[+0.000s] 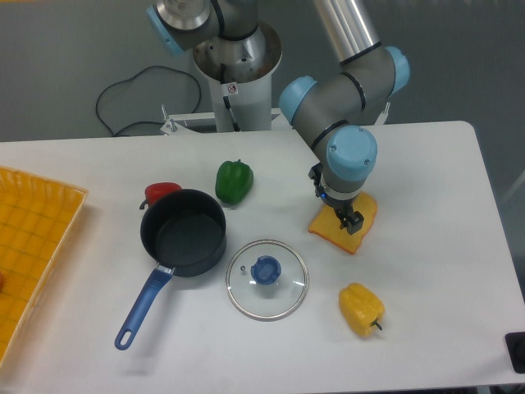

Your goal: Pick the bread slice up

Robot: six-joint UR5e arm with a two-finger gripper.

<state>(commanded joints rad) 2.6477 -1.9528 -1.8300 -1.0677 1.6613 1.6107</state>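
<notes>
Directly under pincer (pixel 348 222) — bread slice (pixel 364 210) (partly hidden), on table (pixel 443 271).

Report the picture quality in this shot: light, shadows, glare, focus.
Fixed camera view: even, soft overhead light; only faint shadows under the pot and yellow pepper. Mild glare on the glass lid and the white table. Focus is sharp throughout, with no motion blur on the gripper over the bread slice.

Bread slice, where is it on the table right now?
The bread slice lies right of centre, directly under the pincer, above the yellow pepper and right of the glass lid.
</notes>
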